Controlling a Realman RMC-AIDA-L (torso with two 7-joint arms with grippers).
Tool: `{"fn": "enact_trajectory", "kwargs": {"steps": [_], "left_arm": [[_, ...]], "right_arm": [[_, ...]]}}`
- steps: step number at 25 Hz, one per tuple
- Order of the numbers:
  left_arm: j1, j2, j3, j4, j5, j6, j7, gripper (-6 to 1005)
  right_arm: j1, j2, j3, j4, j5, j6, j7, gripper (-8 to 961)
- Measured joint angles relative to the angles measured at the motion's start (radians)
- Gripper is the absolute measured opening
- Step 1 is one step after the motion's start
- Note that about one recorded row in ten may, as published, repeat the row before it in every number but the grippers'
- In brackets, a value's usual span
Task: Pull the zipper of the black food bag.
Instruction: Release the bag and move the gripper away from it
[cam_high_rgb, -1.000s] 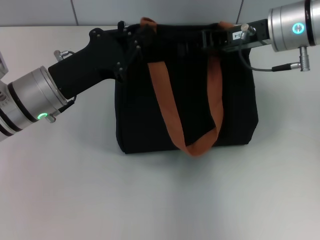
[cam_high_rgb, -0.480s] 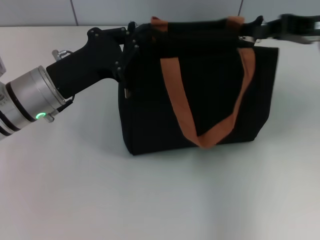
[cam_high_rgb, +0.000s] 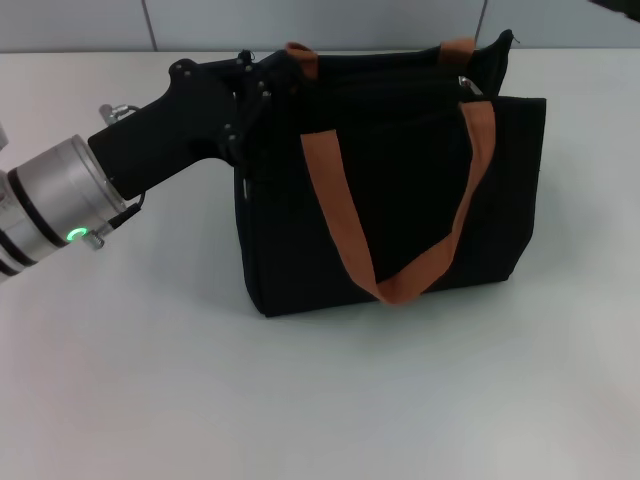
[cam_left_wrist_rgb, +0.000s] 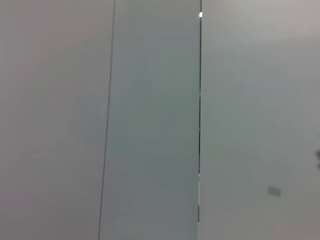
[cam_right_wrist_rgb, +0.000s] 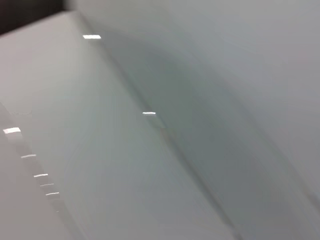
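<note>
Left arm reaching forward, left pincer (cam_high_rgb: 262, 85) extended — fingers indistinct

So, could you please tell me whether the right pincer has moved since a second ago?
Yes. It was at the black food bag's top right end; it has drawn off toward the right, out of the head view. The left pincer stays at the bag's top left corner.

The head camera looks down from above and in front, quite near, at the black food bag (cam_high_rgb: 400, 190) standing near the far edge of the white desk (cam_high_rgb: 300, 400). Both wrist cameras face plain grey wall panels. They share nothing with the head view.
</note>
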Motion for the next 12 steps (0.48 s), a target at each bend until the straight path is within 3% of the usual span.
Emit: {"fn": "enact_trajectory", "kwargs": {"steps": [2,4,5,7,12], "left_arm": [[0.004,0.000,-0.001,0.000,0.000,0.000,-0.013,75],[0.011,0.002,-0.001,0.002,0.000,-0.001,-0.019,79],[0.016,0.003,-0.002,0.004,0.000,-0.001,-0.019,82],[0.023,0.004,-0.001,0.006,0.000,-0.001,-0.024,87],[0.034,0.008,0.013,0.012,0.020,-0.001,-0.052,99]], "right_arm": [[0.005,-0.036,0.001,0.167,0.013,-0.109,-0.190,119],[0.003,-0.059,-0.001,0.281,-0.008,-0.178,-0.369,147],[-0.004,-0.063,-0.001,0.304,-0.026,-0.196,-0.433,209],[-0.026,-0.064,-0.002,0.333,-0.087,-0.230,-0.581,333],[-0.069,-0.043,-0.005,0.323,-0.306,-0.244,-0.828,582]]}}
